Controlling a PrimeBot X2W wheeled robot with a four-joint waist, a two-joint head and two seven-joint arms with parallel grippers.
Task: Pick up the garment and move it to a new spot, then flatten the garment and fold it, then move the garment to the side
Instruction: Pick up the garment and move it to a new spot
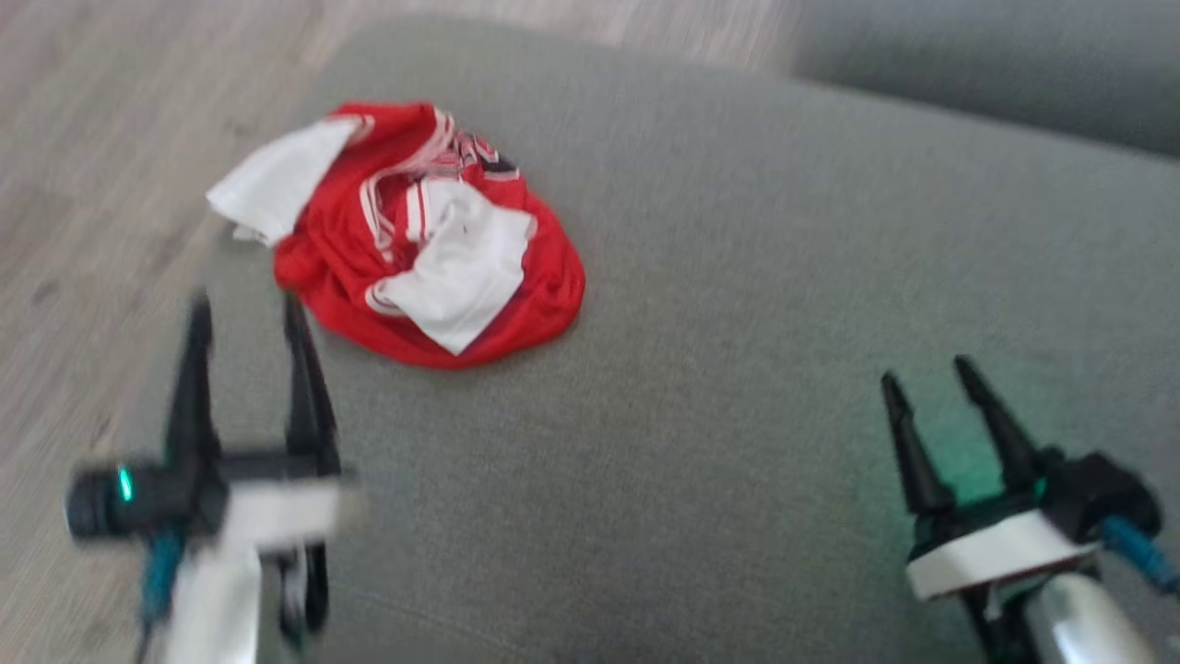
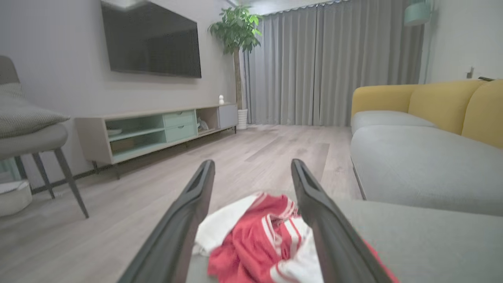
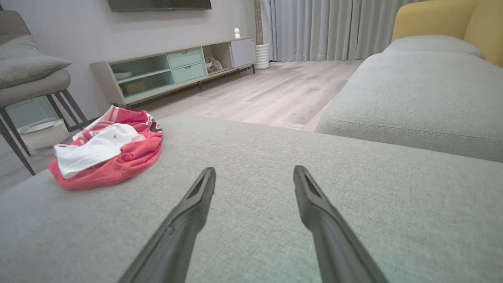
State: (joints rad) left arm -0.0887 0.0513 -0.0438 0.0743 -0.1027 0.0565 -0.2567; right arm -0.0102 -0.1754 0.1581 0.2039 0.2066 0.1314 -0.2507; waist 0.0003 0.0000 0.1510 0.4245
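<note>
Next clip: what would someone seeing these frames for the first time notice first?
The red and white shirt stands out, crumpled in a heap near the far left corner of the grey upholstered seat. The left hand hangs open just short of it. The right hand, also open, is over bare upholstery well off to the right.
</note>
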